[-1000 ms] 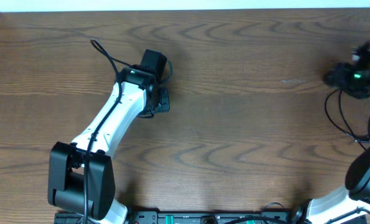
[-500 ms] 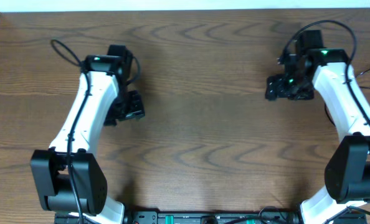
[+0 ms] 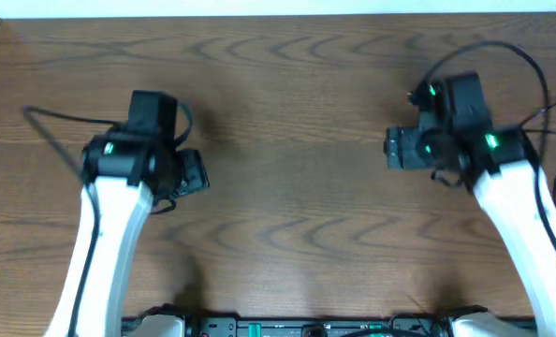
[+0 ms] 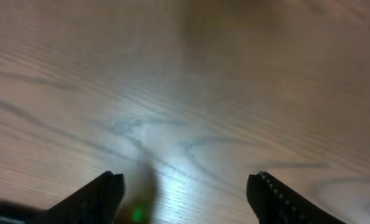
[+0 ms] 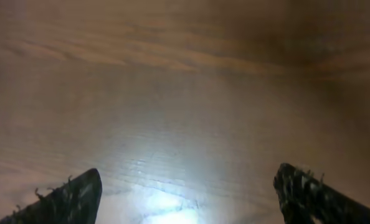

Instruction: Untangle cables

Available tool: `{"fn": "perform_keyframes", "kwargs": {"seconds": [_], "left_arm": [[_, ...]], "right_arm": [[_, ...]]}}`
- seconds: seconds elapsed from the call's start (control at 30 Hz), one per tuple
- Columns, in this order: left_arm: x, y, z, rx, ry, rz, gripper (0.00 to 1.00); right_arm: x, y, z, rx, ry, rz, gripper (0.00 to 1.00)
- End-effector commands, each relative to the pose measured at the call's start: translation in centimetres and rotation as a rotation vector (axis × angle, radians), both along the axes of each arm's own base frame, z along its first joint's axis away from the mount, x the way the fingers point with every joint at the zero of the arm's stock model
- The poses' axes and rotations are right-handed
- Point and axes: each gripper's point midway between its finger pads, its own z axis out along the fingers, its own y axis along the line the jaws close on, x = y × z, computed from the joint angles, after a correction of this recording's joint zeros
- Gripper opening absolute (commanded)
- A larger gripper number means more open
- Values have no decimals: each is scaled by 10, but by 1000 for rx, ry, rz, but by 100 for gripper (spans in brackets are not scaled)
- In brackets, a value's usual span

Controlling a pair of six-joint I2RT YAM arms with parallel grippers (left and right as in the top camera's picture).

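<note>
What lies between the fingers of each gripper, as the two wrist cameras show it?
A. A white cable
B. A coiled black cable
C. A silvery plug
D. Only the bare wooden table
D: the left gripper and the right gripper both stand open, and in each wrist view nothing but the wooden table shows in the gap.

There are no words, numbers or signs to read here. The wooden table (image 3: 297, 215) shows only its wavy grain. The white left arm (image 3: 105, 225) and right arm (image 3: 517, 201) carry small green lights (image 3: 490, 142), but no letters show on them. Both wrist views are blurry and show no writing.
</note>
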Motion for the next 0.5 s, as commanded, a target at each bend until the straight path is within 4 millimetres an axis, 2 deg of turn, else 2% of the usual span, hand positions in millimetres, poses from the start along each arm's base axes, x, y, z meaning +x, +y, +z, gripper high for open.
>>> {"fn": "perform_keyframes", "kwargs": {"seconds": [0.0, 0.03, 0.1, 0.23, 0.27, 0.3, 0.47], "left_arm": [[-12, 2, 15, 5, -173, -45, 74], [-14, 2, 18, 3, -202, -45, 76], [-20, 3, 27, -5, -297, -44, 78], [-31, 4, 32, -13, -400, -42, 80], [-34, 4, 32, -14, -417, -41, 89], [-35, 4, 30, -15, -424, -41, 93], [-38, 4, 27, -14, -421, -41, 93]], "right_arm": [[-26, -9, 8, 23, -101, -38, 94], [-30, -10, 13, 30, -138, -40, 99], [-39, -14, 23, 39, -208, -46, 99], [-54, -20, 43, 52, -302, -54, 99], [-56, -20, 46, 55, -312, -54, 99], [-58, -21, 48, 58, -322, -54, 99], [-60, -21, 53, 61, -337, -54, 99]]}}
